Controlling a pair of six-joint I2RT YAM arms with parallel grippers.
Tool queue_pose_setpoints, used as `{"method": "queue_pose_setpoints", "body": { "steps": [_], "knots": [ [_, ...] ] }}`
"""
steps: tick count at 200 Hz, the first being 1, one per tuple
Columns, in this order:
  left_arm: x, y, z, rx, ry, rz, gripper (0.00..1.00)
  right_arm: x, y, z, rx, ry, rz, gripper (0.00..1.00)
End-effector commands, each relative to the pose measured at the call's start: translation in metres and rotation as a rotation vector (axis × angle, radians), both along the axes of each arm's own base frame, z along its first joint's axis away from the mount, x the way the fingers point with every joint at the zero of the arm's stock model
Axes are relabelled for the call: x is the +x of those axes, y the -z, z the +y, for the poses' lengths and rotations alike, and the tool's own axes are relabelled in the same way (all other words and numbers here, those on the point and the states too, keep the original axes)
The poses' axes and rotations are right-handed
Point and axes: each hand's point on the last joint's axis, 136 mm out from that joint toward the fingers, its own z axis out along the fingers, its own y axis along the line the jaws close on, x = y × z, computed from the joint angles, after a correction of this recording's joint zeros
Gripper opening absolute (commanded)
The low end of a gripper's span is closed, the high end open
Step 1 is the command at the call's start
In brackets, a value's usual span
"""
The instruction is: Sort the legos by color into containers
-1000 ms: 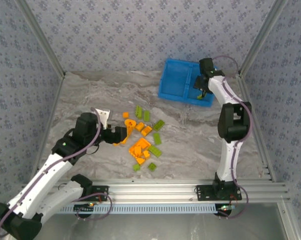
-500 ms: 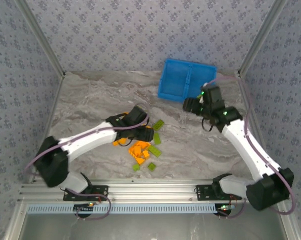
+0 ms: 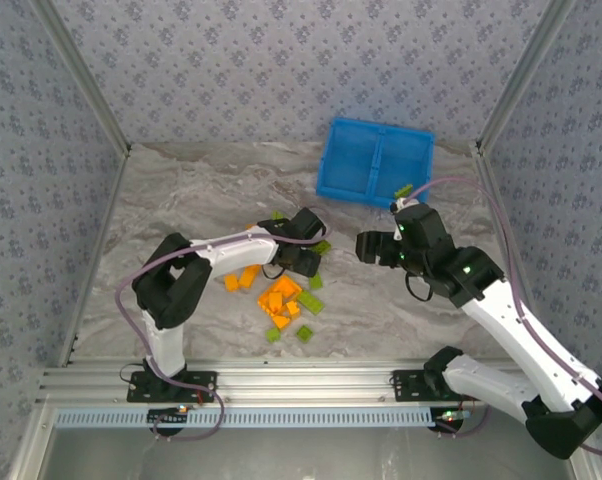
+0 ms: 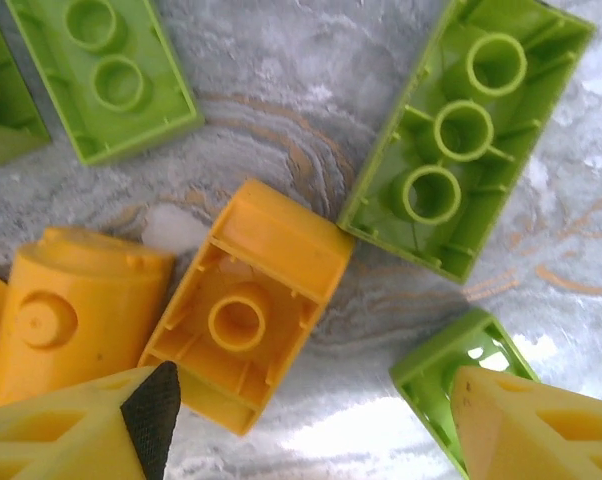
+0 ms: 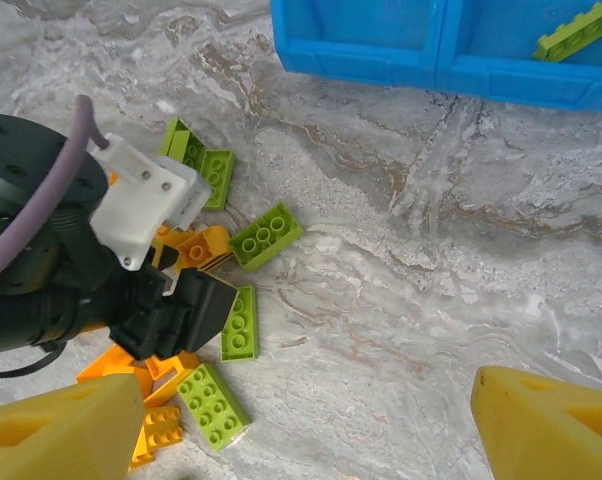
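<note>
The orange brick (image 4: 246, 305) that I judge to be my next pick lies upside down, hollow side up. It is in the scattered legos (image 3: 281, 292) around the middle of the tabletop, toward the near edge. My left jaws (image 4: 311, 430) hang right over it, spread wide and holding nothing. The brick sits between my two fingers, closer to the black pad (image 4: 151, 415). Its long axis runs diagonally to the line between my fingers, so I judge a small wrist turn is called for before I close on its sides.

It is crowded there. A rounded orange piece (image 4: 76, 310) lies just beside one long side, and a lime brick with three tubes (image 4: 461, 140) meets its far corner.

My right jaws (image 5: 306, 430) are open and empty too. They hover between the pile and the blue bin (image 5: 361, 60), and are farther from this brick than the left jaws. The bin stands toward the far right corner of the tabletop, and one lime brick (image 5: 576, 30) lies in its right-hand compartment. I judge orange belongs in the left-hand one.

The left wrist view gives the brick's lie and its neighbours close up. The top view cannot, since my own left wrist sits over that spot, but it gives the route to the bin. The right wrist view shows the bin's divider.
</note>
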Motion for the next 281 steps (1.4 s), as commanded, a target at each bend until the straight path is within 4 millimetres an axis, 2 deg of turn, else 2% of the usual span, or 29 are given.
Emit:
{"method": "queue_pose_setpoints", "body": {
  "steps": [1,38,65,98,151,203,256,281],
  "knots": [
    [0.013,-0.003,-0.002,0.039,0.025,-0.057,0.75,-0.007,0.006,-0.007,-0.032,0.013,0.034,0.88],
    [0.025,-0.01,0.005,0.088,0.049,-0.117,0.76,-0.015,0.011,-0.016,-0.035,0.044,0.056,0.89],
    [0.034,-0.013,-0.001,0.053,0.097,-0.135,0.76,-0.017,0.015,-0.021,-0.019,0.087,0.058,0.89],
    [0.038,0.006,-0.001,0.029,0.127,-0.05,0.71,-0.015,0.016,-0.018,0.041,0.135,0.071,0.89],
    [0.015,0.03,0.012,0.034,0.163,0.04,0.63,-0.017,0.021,-0.011,0.102,0.197,0.087,0.89],
    [0.001,0.039,0.021,0.027,0.172,0.061,0.69,-0.02,0.014,-0.001,0.126,0.198,0.068,0.9],
    [-0.007,0.052,0.03,0.076,0.18,0.08,0.53,-0.025,0.007,0.004,0.11,0.187,0.056,0.9],
    [-0.012,0.055,0.037,0.131,0.198,0.086,0.54,-0.027,0.006,0.007,0.112,0.183,0.051,0.91]
  ]
}}
